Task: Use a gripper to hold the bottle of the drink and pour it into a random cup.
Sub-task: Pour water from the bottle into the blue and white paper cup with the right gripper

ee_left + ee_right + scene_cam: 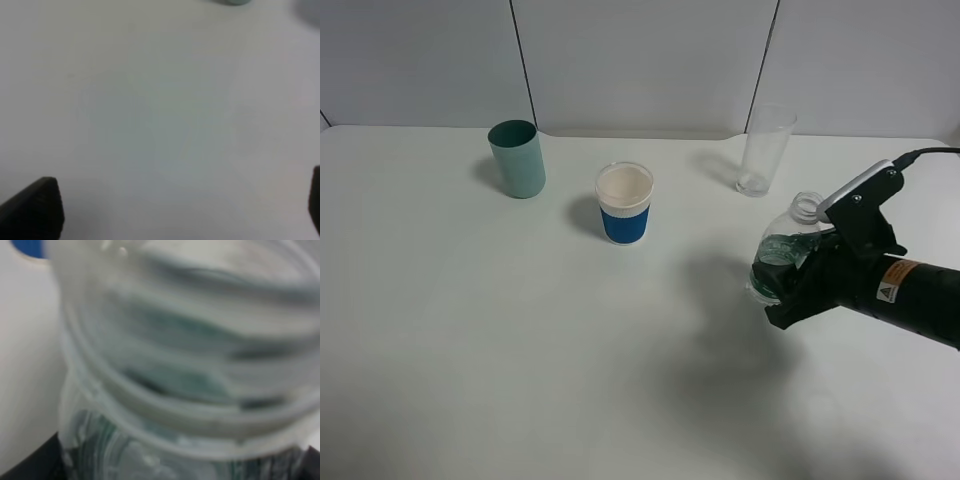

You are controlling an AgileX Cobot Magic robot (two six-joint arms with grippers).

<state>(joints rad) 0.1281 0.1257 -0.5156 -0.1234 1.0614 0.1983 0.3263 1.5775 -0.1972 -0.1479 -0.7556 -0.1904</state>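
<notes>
Bottle (782,248), uncapped, near upright, mouth leaning slightly to the right. Right end effector (798,290) clamped round its lower body; the shadow on the bench (520,350) suggests it is lifted. Right wrist view filled by the blurred bottle (190,365). Grasp looks done; pour not begun, no tilt over any cup. Glass nearest, blue cup (624,204) farther, teal cup (517,158) well apart; all look empty. Left end effector (175,205) spread wide, holding nothing, over bare bench.
</notes>
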